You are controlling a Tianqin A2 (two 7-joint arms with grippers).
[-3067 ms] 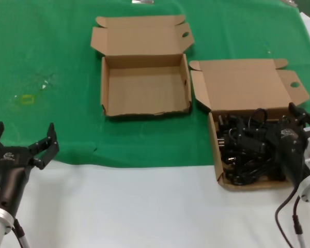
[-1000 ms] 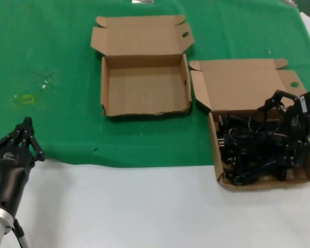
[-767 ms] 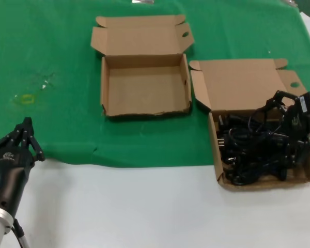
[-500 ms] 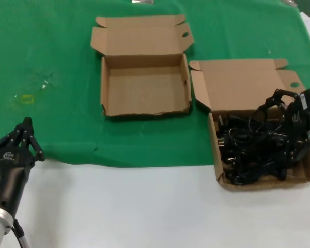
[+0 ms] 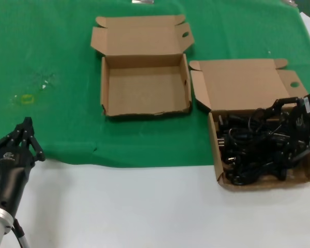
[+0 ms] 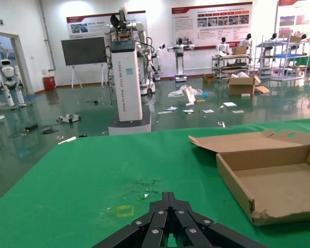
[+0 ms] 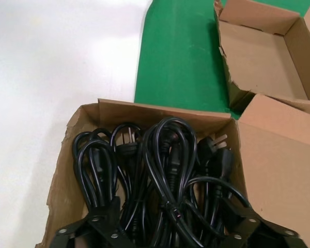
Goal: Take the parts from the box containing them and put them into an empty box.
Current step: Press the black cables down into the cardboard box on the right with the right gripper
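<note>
Since the previous frame the right end effector [image 5: 294, 135] sits lower and farther right in the full box [image 5: 217, 155], fingers spread wide astride the cords [image 5: 248, 147]. Only its wrist view shows the loops running lengthwise between the fingers. Left end effector [image 5: 21, 135] stays pinched closed, parked near the surface's edge; empty box [image 5: 144, 88] lies beyond.
</note>
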